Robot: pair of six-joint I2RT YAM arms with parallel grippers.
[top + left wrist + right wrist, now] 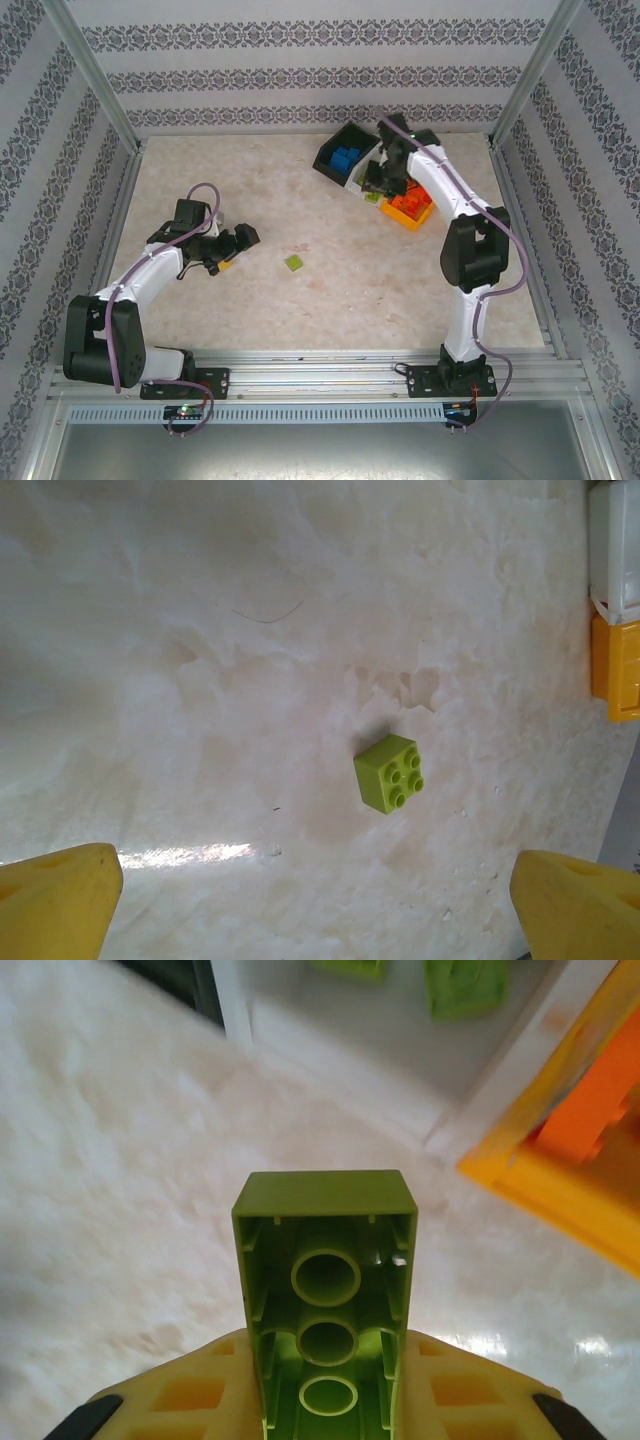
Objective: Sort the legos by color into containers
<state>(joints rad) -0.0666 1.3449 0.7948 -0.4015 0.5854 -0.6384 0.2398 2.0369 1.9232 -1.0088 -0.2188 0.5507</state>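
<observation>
A small lime green lego (294, 263) lies alone on the table, studs up in the left wrist view (390, 771). My left gripper (238, 250) hangs open to its left, its yellow fingertips (60, 900) wide apart and well short of the brick. My right gripper (377, 183) is shut on a long lime green lego (325, 1260), whose hollow underside faces the camera. It hovers just in front of the white container (400, 1060), which holds green legos (465, 985). The black container (340, 150) holds blue legos, and the orange-yellow container (412, 212) holds orange ones (600, 1090).
The three bins stand joined in a slanted row at the back right of the table. Metal frame posts and patterned walls close in the left, right and far sides. Open tabletop lies between the two arms, around the lone green brick.
</observation>
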